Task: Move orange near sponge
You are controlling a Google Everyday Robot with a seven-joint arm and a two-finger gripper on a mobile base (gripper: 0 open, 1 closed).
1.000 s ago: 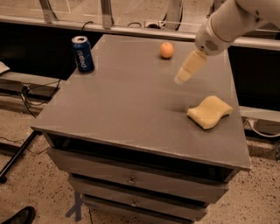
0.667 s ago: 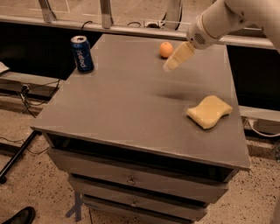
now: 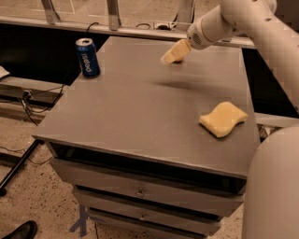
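The pale yellow sponge [image 3: 223,119] lies flat on the grey table [image 3: 135,107], near its right edge. My cream-coloured gripper [image 3: 173,52] hangs from the white arm [image 3: 243,23] over the far middle of the table. It stands at the spot where the orange lay, and the orange is hidden behind it. The gripper is well behind and to the left of the sponge.
A blue soda can [image 3: 88,57] stands upright at the table's far left corner. The table has drawers [image 3: 140,191] in its front. A rail [image 3: 112,14] runs behind it. Cables and a dark shoe [image 3: 18,229] lie on the floor at the left.
The gripper has moved left and toward the table's far side, to the orange's spot. The orange, visible earlier, is now covered. Sponge and can have not moved.
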